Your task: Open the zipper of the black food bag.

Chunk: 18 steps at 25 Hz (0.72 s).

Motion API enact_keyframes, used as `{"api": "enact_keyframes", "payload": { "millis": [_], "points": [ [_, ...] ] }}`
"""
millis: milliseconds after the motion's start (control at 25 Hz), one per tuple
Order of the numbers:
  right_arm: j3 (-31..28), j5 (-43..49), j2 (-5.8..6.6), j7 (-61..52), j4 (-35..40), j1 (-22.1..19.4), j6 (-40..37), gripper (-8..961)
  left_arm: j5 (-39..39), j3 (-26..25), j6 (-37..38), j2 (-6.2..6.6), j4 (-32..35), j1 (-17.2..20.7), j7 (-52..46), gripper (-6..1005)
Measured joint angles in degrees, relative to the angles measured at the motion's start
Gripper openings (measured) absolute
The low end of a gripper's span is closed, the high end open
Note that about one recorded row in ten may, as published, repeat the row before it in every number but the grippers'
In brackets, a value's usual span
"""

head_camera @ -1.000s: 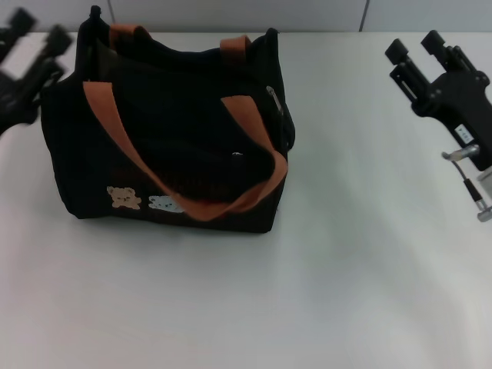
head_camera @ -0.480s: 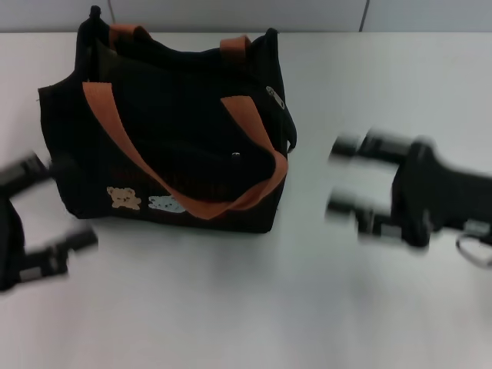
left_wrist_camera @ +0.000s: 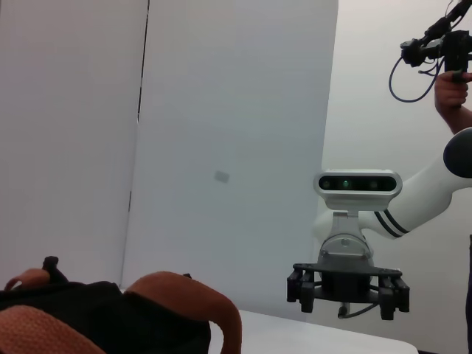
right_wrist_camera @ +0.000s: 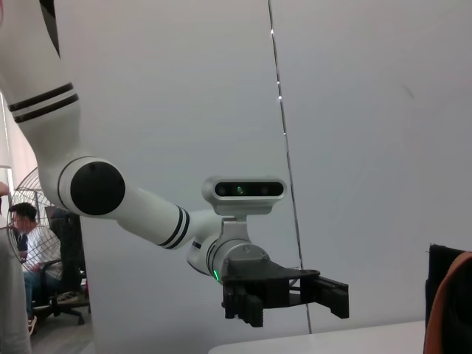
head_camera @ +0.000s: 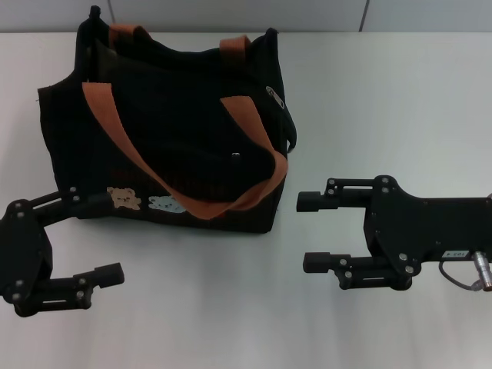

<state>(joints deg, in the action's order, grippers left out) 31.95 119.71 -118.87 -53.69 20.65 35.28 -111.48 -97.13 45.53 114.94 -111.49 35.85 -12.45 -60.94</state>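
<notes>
Left gripper (head_camera: 98,234) low at the near left of the white table (head_camera: 231,307), fingers spread wide and empty, the farther finger just beside the lower front corner of the black food bag (head_camera: 169,131), the nearer finger well clear of it over bare tabletop. Right gripper (head_camera: 306,232) at matching height on the other side, likewise spread and holding nothing, fingertips aimed at the bag's right end but apart from it, a strip of table between. Each gripper also caught by the opposite wrist camera: right gripper (left_wrist_camera: 346,289) seen head-on with its wrist camera housing above, left gripper (right_wrist_camera: 284,293) seen side-on at the end of a white banded arm. Black food bag upright toward the far left of the table, between and beyond the two grippers. Two orange-brown strap handles (head_camera: 108,115) draped over its top and front, tan bear patch (head_camera: 123,197) and pale cat patch (head_camera: 165,204) low on the front panel. Zipper (head_camera: 274,98) along the bag's top edge, silver pull tab showing at the right end; whether closed along its full length, not clear. Grey panel wall beyond the far table edge.
</notes>
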Motion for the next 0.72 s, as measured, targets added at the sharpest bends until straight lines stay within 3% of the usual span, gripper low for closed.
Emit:
{"api": "enact_keyframes", "payload": {
  "millis": [720],
  "points": [
    [-0.2, -0.3, -0.13, -0.1, -0.4, 0.3, 0.6, 671, 0.0, -0.4, -0.2, -0.91, -0.2, -0.3, 0.1, 856]
  ]
}}
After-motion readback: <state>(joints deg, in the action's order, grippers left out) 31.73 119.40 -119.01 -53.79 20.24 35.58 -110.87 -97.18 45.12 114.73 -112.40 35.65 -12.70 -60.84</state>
